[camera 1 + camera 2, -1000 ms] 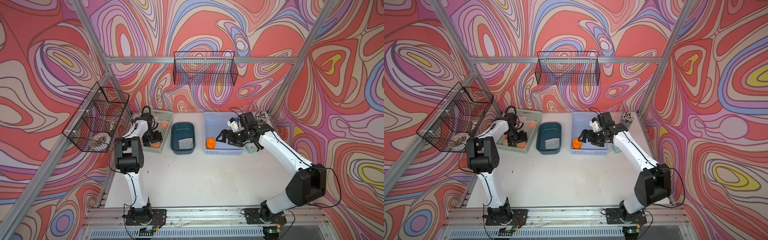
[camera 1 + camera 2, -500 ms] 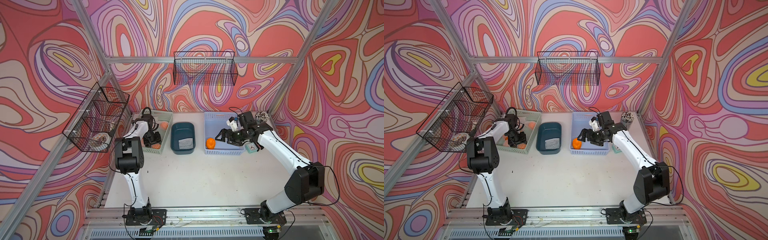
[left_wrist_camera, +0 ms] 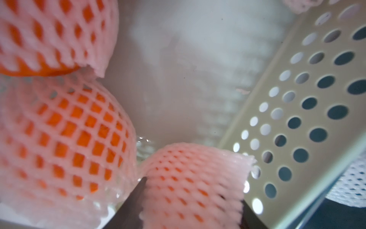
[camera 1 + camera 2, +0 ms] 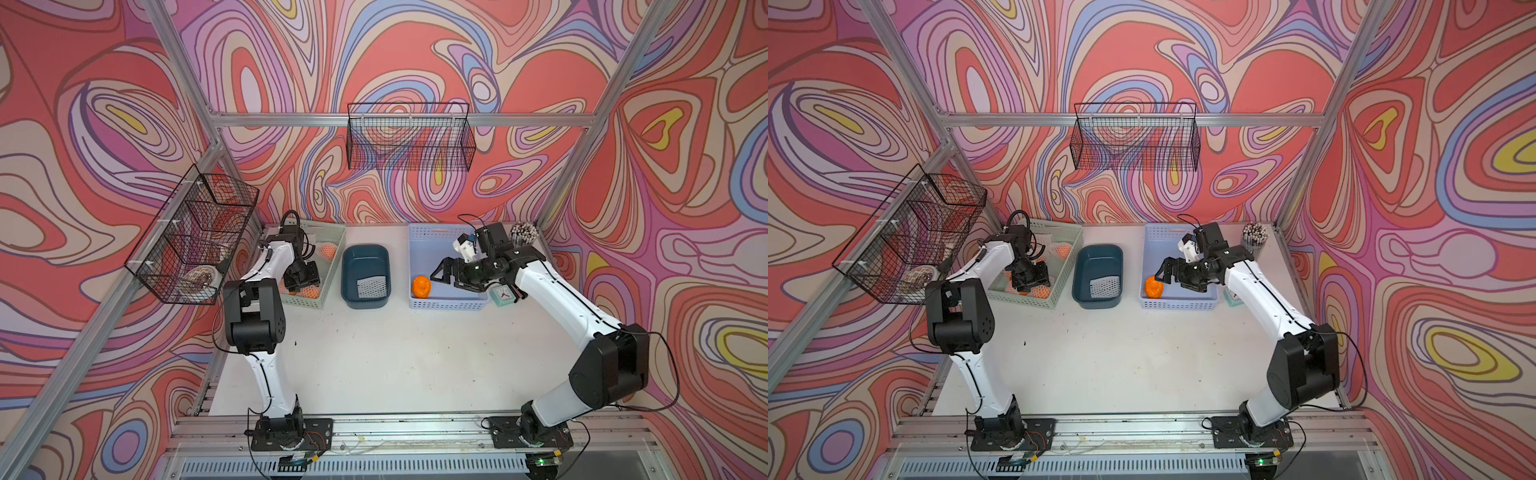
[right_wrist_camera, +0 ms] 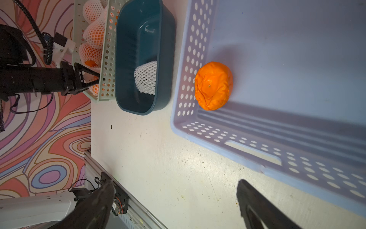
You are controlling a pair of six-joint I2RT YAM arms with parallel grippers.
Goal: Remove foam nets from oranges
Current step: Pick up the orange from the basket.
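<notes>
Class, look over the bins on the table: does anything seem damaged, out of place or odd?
The bare orange in the lavender basket looks odd: its skin is creased and dented, not smoothly round. Nothing else stands out; one empty foam net lies in the teal tub.

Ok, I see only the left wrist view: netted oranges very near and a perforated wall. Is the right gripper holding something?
Observer: No. The right gripper is open and empty, above the blue basket.
Operator: Is any orange without its net?
Observer: Yes, one bare orange lies inside that basket, near the wall on the side of the teal tub.
Operator: And is a loose net somewhere?
Observer: One empty foam net lies in the teal tub.
</notes>
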